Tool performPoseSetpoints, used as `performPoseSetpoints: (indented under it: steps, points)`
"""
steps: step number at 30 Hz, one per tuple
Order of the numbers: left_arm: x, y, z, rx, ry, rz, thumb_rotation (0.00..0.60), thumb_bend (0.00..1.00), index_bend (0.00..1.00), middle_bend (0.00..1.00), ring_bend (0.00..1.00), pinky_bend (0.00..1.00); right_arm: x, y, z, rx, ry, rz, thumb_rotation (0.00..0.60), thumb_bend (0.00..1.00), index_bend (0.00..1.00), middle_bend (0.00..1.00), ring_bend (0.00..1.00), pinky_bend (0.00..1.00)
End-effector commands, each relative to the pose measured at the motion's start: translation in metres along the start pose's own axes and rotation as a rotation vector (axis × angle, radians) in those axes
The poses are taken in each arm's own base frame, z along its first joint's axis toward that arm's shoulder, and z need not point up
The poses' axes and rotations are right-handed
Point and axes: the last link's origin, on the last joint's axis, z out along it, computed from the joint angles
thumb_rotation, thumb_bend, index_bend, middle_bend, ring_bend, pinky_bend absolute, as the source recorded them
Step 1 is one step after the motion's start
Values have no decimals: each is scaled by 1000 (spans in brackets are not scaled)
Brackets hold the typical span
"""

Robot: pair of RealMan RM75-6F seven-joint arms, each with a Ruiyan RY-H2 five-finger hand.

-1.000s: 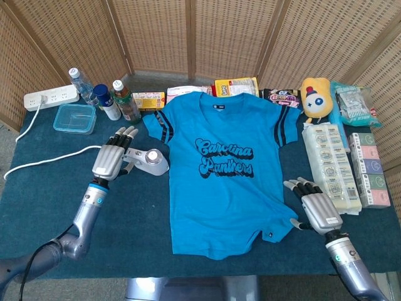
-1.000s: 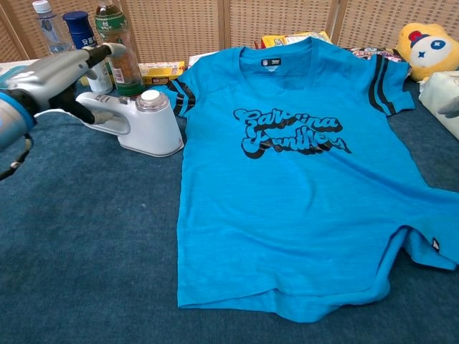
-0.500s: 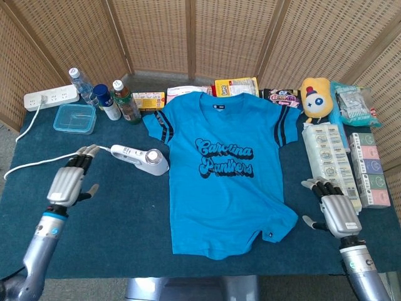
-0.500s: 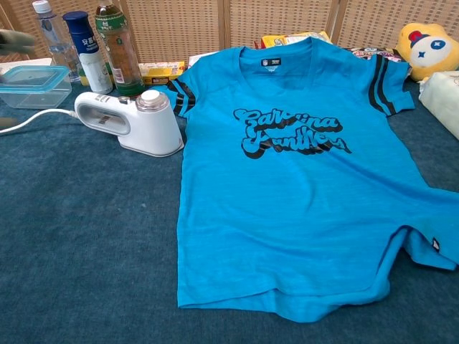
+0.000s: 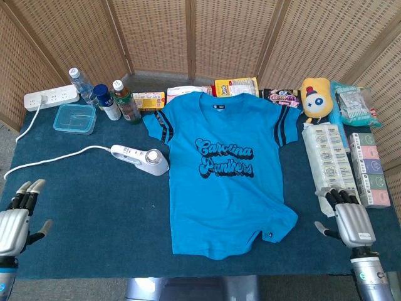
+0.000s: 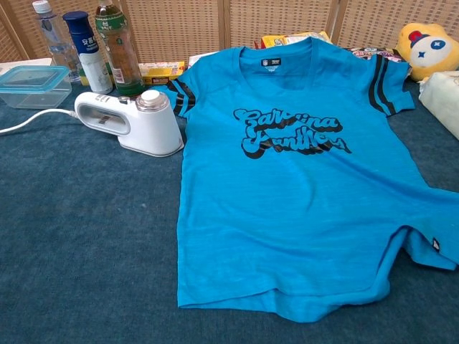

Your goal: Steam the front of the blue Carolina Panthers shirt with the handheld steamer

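- The bright blue short-sleeved Carolina Panthers shirt (image 5: 225, 172) lies flat, front up, in the middle of the dark blue cloth-covered table (image 5: 106, 213), collar toward the far edge and hem toward the robot.
- The white handheld steamer (image 5: 141, 158) lies on its side just beside the shirt's left sleeve, apart from the fabric; its long axis runs roughly crosswise, handle pointing out to the left, head nearest the shirt, white cord (image 5: 56, 157) trailing off to the left.
- The left hand (image 5: 15, 216) hovers above the near left edge of the table, fingers apart and pointing away from the robot, holding nothing; the steamer lies ahead of it and to its right, well apart.
- The right hand (image 5: 351, 219) hovers above the near right edge, fingers extended, empty, with the whole shirt between it and the steamer.
- The left hand is clearly the nearer one, and the handle faces its side, so the pickup likely falls to it.
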Motion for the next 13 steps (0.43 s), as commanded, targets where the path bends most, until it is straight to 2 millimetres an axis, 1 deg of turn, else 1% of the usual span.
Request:
performPoseSetpoints:
  steps: [1, 3, 4, 7, 13]
  points:
    - [5, -8, -21, 41, -25, 10, 600, 310, 0, 119, 0, 193, 2, 2, -5, -11, 8, 0, 600, 255, 277, 248, 180, 163]
    - [10, -10, -37, 63, -26, 15, 600, 312, 0, 121, 0, 193, 5, 5, -14, -28, 26, 7, 600, 255, 279, 248, 180, 163]
    - [12, -9, -41, 62, -21, 11, 600, 313, 1, 123, 0, 193, 5, 6, -17, -31, 31, 11, 600, 255, 279, 248, 180, 163]
    - [14, -7, -45, 63, -12, -8, 600, 314, 6, 131, 3, 193, 6, 7, -22, -31, 36, 15, 600, 255, 279, 249, 180, 164]
    - [17, -6, -47, 66, 20, -38, 600, 315, 29, 135, 4, 193, 8, 9, -26, -33, 45, 24, 600, 255, 290, 251, 180, 163]
